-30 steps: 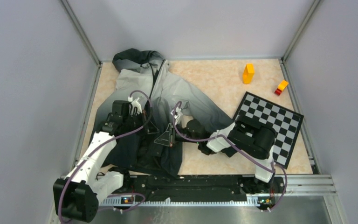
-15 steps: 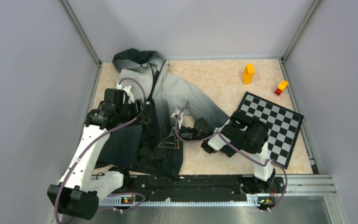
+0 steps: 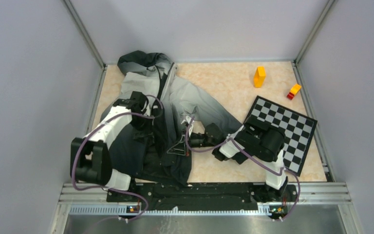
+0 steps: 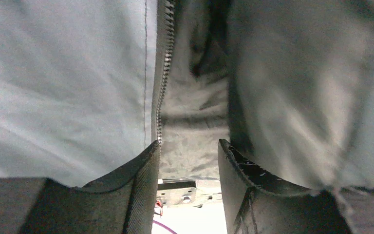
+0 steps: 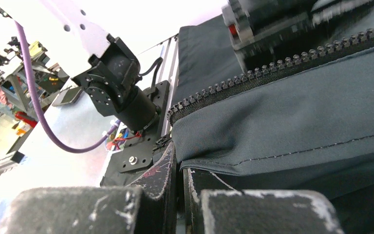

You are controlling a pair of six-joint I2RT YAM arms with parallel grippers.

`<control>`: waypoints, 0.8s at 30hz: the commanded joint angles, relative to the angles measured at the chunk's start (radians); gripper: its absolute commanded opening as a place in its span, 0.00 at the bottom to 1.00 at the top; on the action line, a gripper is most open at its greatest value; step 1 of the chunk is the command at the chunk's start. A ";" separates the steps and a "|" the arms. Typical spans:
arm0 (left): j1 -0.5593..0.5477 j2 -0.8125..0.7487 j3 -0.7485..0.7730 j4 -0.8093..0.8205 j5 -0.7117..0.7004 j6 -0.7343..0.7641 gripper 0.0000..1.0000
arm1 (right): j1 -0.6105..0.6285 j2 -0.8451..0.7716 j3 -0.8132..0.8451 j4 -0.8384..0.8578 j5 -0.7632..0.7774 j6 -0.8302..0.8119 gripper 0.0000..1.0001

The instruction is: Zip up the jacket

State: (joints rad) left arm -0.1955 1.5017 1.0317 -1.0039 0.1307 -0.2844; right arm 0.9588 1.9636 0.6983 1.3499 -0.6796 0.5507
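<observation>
The jacket (image 3: 185,100) lies spread on the left of the table, with its dark hood (image 3: 141,61) at the back and its black hem towards me. My left gripper (image 3: 147,127) hangs open just over the front opening. Its fingers (image 4: 143,170) stand either side of the inner lining, with the zipper teeth (image 4: 164,73) running away from the left fingertip and nothing held between them. My right gripper (image 3: 177,146) is shut on the jacket's dark front edge (image 5: 272,131), just under a row of zipper teeth (image 5: 272,66).
A black-and-white checkerboard (image 3: 282,134) lies on the right, under the right arm's elbow. A yellow block (image 3: 259,76) and a red-and-yellow block (image 3: 294,91) stand at the back right. Grey walls close in the table, and a metal rail (image 3: 204,192) runs along the near edge.
My left gripper opened and let go of the jacket, came down, and its arm folded back over the left sleeve. The right gripper stayed shut on the fabric, shifting slightly.
</observation>
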 commanded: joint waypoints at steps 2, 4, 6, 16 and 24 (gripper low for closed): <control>-0.004 0.107 -0.026 0.060 -0.075 0.009 0.54 | -0.012 -0.066 -0.010 0.066 -0.015 -0.018 0.00; -0.007 0.128 -0.010 0.061 -0.118 -0.009 0.54 | -0.013 -0.061 -0.006 0.081 -0.017 0.002 0.00; -0.007 0.128 0.003 0.072 -0.181 -0.020 0.54 | -0.013 -0.049 -0.002 0.102 -0.020 0.025 0.00; 0.002 0.207 0.003 0.119 -0.301 -0.024 0.58 | -0.046 0.048 0.025 0.299 -0.042 0.226 0.00; 0.005 0.186 0.005 0.157 -0.346 -0.034 0.27 | -0.048 0.025 0.027 0.214 -0.022 0.186 0.00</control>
State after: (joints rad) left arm -0.1974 1.7058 1.0195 -0.8982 -0.1387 -0.3080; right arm 0.9203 2.0041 0.6952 1.4803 -0.7021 0.7448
